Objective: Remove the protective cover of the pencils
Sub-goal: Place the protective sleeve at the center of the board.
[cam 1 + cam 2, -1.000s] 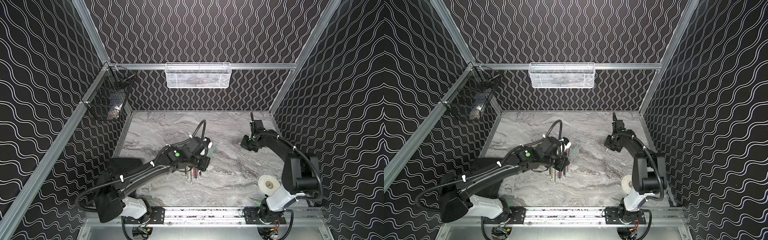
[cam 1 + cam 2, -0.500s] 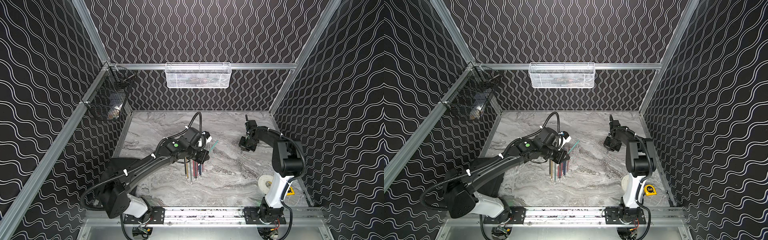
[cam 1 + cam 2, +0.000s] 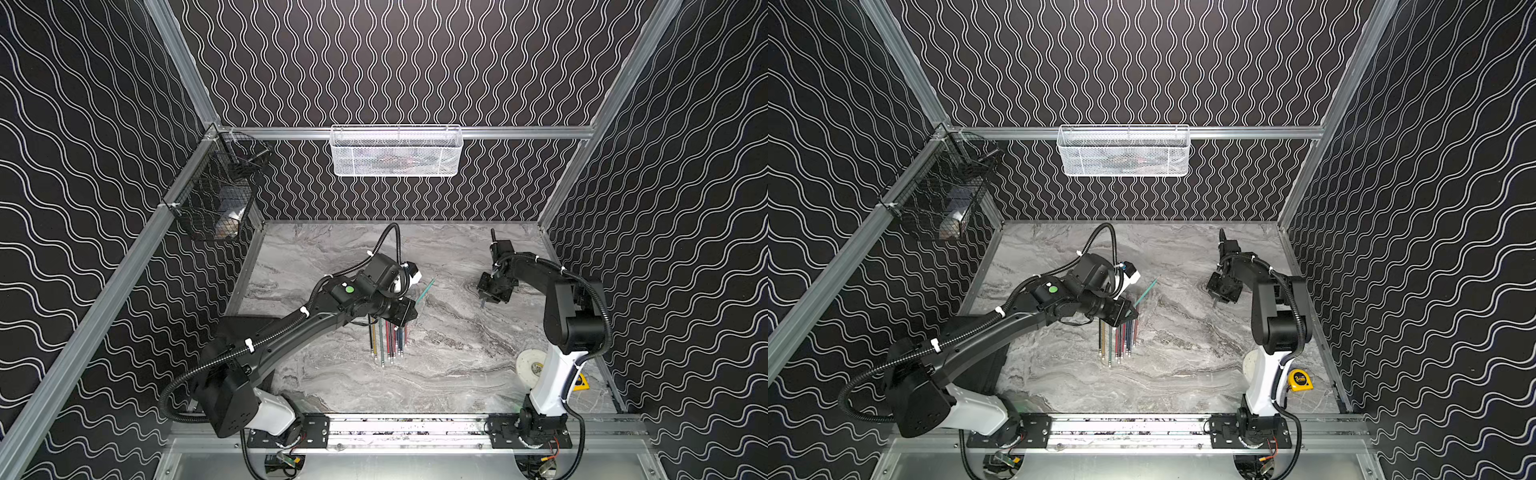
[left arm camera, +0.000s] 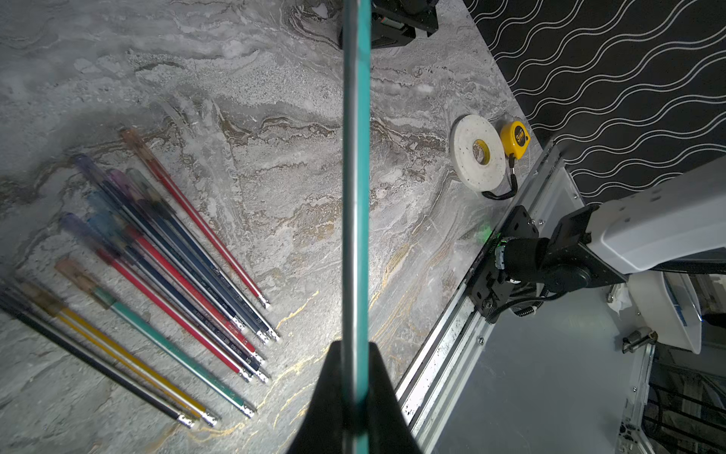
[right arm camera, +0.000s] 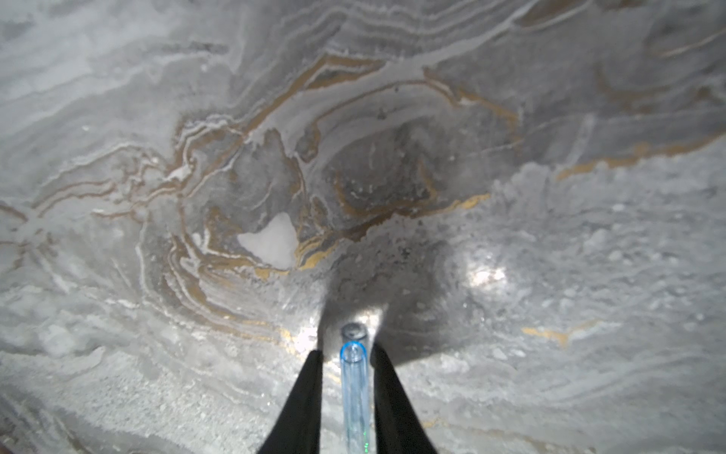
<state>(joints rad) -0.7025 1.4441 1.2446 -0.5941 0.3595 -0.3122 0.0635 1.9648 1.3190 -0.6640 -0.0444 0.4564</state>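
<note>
In both top views, the left gripper (image 3: 406,312) (image 3: 1121,311) was clamped on a teal pencil (image 3: 427,289) (image 3: 1147,291) that slanted up and away over the marble table (image 3: 449,374). The other pencils (image 3: 388,338) (image 3: 1119,337) lay side by side on the table just below it. The right gripper (image 3: 485,302) (image 3: 1217,302) pointed down at the table, well apart from them.

In the left wrist view, the jaws were closed on the teal pencil (image 4: 356,177). The loose pencils (image 4: 169,275) were fanned out beside it, most with tinted clear caps on their tips. A white disc (image 4: 477,157) and a yellow tape measure (image 4: 514,139) sat near the table edge.

In the right wrist view, the jaws stood slightly parted. A clear blue cap (image 5: 355,393) sat between the fingers (image 5: 310,393), with a gap on each side.
</note>
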